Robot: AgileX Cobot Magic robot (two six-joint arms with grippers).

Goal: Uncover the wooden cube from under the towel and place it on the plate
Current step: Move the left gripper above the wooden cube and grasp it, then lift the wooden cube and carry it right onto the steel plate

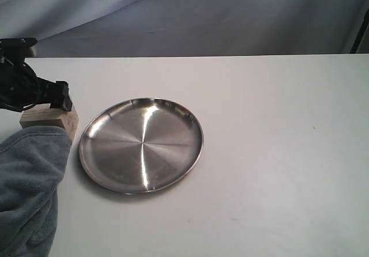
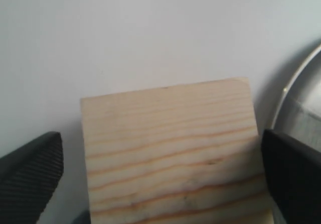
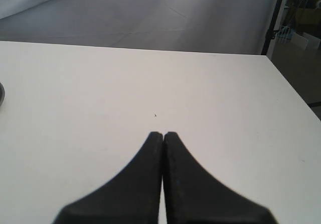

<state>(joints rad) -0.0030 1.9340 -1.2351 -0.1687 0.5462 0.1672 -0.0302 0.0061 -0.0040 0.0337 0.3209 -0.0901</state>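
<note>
Towel abuts wooden cube — left gripper spread astride it.

Matte black, smoothly tapered right tool

The left hand gapes wide, while the right hand is pressed together.

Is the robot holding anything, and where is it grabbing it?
Nothing is held. The left gripper straddles the wooden cube, open; the right gripper is shut, empty.
</note>
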